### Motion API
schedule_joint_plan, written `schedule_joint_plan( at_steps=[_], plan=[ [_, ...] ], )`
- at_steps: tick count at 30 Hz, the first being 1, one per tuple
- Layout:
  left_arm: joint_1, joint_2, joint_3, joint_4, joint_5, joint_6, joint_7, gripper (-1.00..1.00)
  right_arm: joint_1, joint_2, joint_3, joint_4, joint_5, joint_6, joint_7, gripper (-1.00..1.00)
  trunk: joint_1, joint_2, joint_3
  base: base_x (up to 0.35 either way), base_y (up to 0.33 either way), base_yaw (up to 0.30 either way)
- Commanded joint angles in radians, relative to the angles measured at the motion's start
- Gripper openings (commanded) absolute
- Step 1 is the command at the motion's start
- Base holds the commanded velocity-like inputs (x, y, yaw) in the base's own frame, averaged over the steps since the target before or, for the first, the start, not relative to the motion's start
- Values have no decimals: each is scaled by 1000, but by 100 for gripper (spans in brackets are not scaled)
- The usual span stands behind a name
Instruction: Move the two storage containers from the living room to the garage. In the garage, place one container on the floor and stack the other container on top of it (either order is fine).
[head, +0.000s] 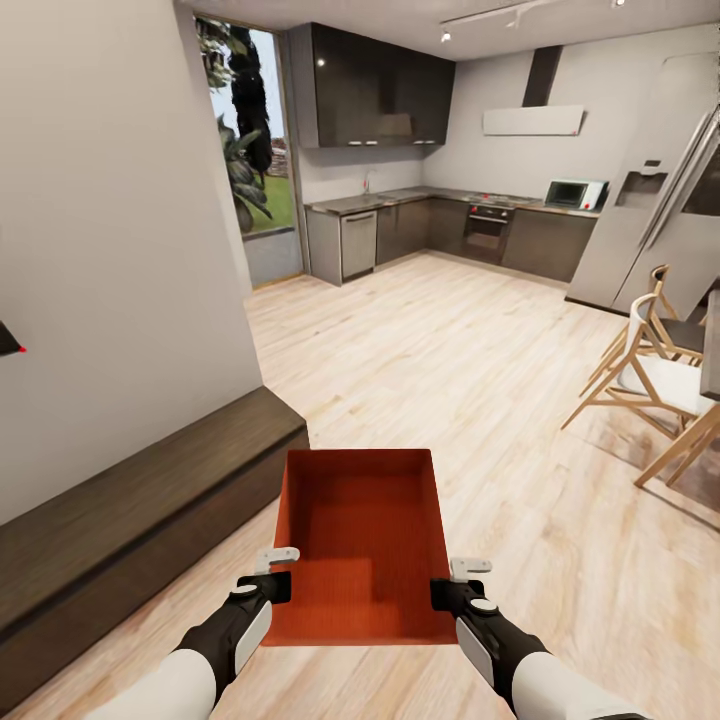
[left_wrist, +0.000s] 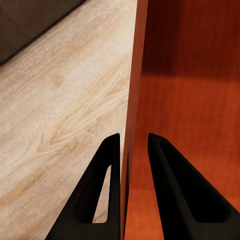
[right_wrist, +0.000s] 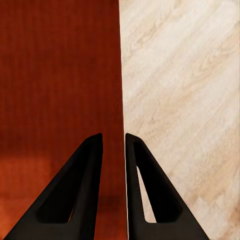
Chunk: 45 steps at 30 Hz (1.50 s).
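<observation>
Head view: one orange-red storage container (head: 366, 545) was held out in front of the trunk, above the light wood-plank floor (head: 480, 370), open side up and nothing in it. The left gripper (head: 277, 572) clamped its left wall near the near corner; the right gripper (head: 458, 582) clamped the right wall near the opposite near corner. A low dark bench (head: 130, 530) ran along the beige wall (head: 110, 250) at left, its end just beside the container's far left corner. Chairs (head: 650, 370) stood well apart at right. A wide stretch of bare planks lay between them, up to the dark kitchen cabinets (head: 400, 230) at the far wall.

Left wrist view: the left gripper (left_wrist: 134, 150) had one finger outside and one inside the container wall (left_wrist: 135, 90), jaws narrow on the thin edge. Planks (left_wrist: 65, 110) lay below; the bench corner (left_wrist: 30, 20) was near.

Right wrist view: the right gripper (right_wrist: 114, 145) straddled the other wall (right_wrist: 121, 75) likewise, jaws narrow, with the ribbed interior (right_wrist: 55, 75) on one side and bare planks (right_wrist: 185, 100) on the other.
</observation>
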Motion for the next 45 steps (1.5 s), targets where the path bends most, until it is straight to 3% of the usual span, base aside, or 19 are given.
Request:
schedule_joint_plan(
  at_steps=[1,45],
  plan=[
    [0,1,3,-4,-8,7,12,-100,-1,-4,-4,1,-5,-3,-63,-100,1,-2,0,0,0,0],
    [0,2,3,1,-7,7,12,-100,-1,-4,-2,1,-4,-3,-68,-100,1,-2,70,0,0,0]
  ],
)
